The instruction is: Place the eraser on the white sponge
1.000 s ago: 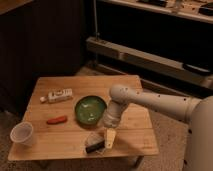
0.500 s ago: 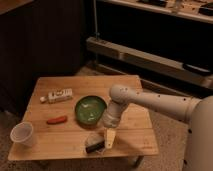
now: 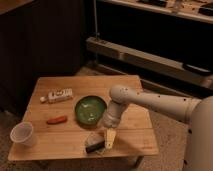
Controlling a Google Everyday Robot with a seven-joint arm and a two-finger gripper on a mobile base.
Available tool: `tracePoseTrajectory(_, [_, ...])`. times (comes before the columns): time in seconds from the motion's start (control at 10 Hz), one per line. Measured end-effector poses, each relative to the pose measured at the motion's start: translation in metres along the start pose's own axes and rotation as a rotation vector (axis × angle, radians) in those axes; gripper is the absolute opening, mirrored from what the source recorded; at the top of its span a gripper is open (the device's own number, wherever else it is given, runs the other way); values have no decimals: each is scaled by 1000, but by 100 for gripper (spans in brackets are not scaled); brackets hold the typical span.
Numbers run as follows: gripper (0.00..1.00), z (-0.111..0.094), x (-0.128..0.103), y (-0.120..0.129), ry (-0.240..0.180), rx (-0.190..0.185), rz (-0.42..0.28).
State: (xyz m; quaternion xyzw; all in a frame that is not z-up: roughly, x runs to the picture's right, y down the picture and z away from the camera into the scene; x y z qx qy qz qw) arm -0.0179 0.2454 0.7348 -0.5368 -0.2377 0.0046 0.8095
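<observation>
The black eraser [image 3: 94,147] lies near the front edge of the wooden table [image 3: 135,125], right of centre. The pale whitish-grey sponge [image 3: 92,138] sits directly behind it and touches it; I cannot tell whether the eraser rests partly on the sponge. My gripper [image 3: 109,139] points down at the table just right of the eraser and sponge, close to both. The white arm [image 3: 150,102] reaches in from the right.
A green bowl [image 3: 90,109] sits mid-table behind the sponge. An orange-red carrot-like piece [image 3: 57,120] lies left of it. A white labelled oblong [image 3: 59,95] is at the back left. A white cup [image 3: 23,134] stands at the front left corner.
</observation>
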Motion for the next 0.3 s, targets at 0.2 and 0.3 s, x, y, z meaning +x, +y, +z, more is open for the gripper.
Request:
tracePoseTrajectory(0.2, [93,0,1,-1,0,3,-3])
tracePoseTrajectory(0.3, [93,1,1,-1,0,2,-2])
